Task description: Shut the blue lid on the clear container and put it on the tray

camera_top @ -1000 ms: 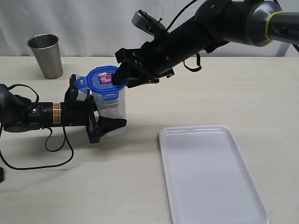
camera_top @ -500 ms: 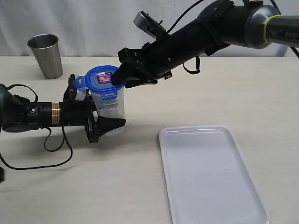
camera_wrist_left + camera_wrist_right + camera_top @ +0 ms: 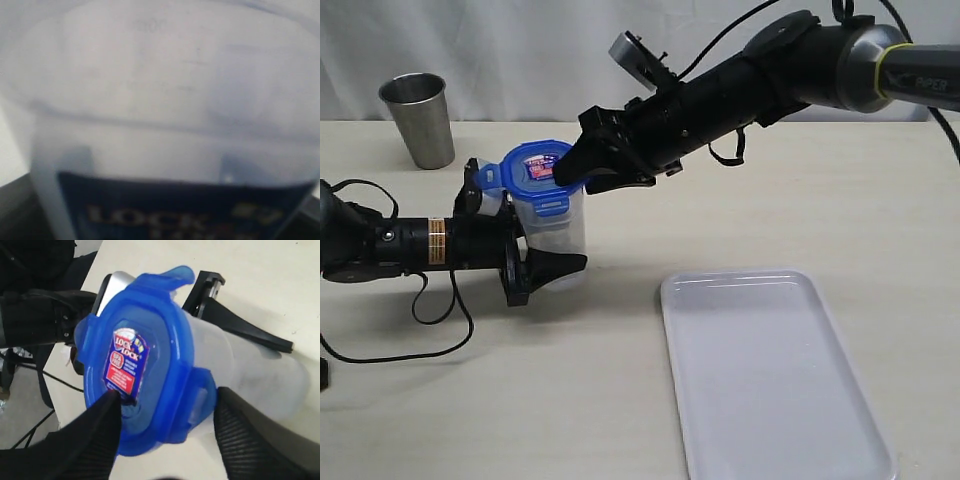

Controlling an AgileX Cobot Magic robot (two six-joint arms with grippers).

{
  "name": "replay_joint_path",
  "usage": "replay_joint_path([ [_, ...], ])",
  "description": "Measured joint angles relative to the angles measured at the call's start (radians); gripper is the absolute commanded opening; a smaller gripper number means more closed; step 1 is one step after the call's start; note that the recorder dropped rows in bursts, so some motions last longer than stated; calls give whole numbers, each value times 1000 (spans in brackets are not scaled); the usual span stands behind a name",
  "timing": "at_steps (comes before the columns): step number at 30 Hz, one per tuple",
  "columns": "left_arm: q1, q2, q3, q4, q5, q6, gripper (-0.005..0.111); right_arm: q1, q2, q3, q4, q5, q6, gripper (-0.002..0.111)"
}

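The clear container [image 3: 558, 228] stood upright on the pale tabletop [image 3: 840, 200], left of centre, with the blue lid [image 3: 535, 168] seated on its rim and the red-and-white label [image 3: 122, 362] facing up. One lid flap jutted outward on the side toward the left arm, while the flap on the camera side hung down against the container wall. A strip of bare table separated the container from the tray [image 3: 775, 380], which lay flat at the front right, its near end almost at the bottom of the exterior view. The steel cup [image 3: 418, 118] stood at the back left, near the table's rear edge and well apart from the container.

The left gripper [image 3: 542, 240] lay low along the table from the left. Its jaws were set wide around the container's lower body and closed on it, one black finger along the front wall and the other behind. The container filled the left wrist view as a blur. The right gripper [image 3: 167, 399] reached down from the upper right with its jaws parted astride the lid's edge. One fingertip [image 3: 111, 401] touched the lid top beside the label. The other stood just outside the folded flap, where contact could not be made out.

A black cable [image 3: 440, 325] looped on the table beside the left arm, and a white curtain [image 3: 520, 40] closed off the scene behind.
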Motion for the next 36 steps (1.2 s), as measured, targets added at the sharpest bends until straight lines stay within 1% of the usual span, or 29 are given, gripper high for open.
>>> replay_joint_path([
  [7, -2, 0, 0, 5, -4, 9, 0, 6, 11, -77, -77, 57, 31, 53],
  [12, -10, 0, -4, 5, -2, 2, 0, 14, -1, -108, -173, 63, 78, 66],
  [14, -19, 0, -4, 9, 0, -11, 0, 15, -5, -110, -194, 63, 80, 68],
  [21, -28, 0, -4, 16, 2, -46, 0, 15, -33, -111, -251, 59, 82, 68],
  [28, -29, 0, -6, 16, 7, -66, 0, 15, -75, -128, -424, 32, 142, 68],
  [32, -29, 0, -8, 16, 5, -66, 0, 15, -111, -128, -474, 25, 58, 67],
  [36, -29, 0, -10, 12, 7, -73, 0, 19, -171, -127, -490, 32, -77, 62],
])
